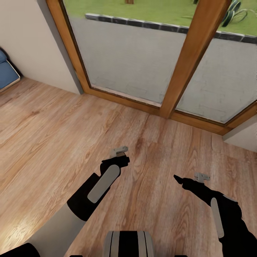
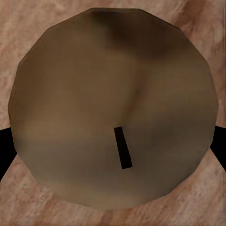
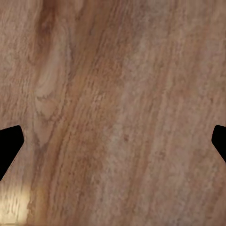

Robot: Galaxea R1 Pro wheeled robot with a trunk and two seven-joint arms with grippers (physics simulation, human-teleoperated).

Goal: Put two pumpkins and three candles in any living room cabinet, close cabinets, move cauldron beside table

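Candle in transit, no cabinet in sight

Candle [image 2: 113,113] sits clamped between the left gripper [image 1: 119,157] fingertips, wick toward the wrist camera, at 11 o'clock from the base. It could slip during travel if the grip is shallow. The right gripper [image 3: 113,141], at 2 o'clock, is spread wide, holding nothing above the wooden floor [image 1: 53,135].

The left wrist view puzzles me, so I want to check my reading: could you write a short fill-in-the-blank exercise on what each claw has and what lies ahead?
1. The left claw is shut on a beige-grey ____ with a dark wick.
2. The right claw is open and holds ____.
3. Under both claws lies a ____ floor.
4. Ahead of the robot stands a glass door with a ____ frame.

Missing words: candle; nothing; wooden; wooden
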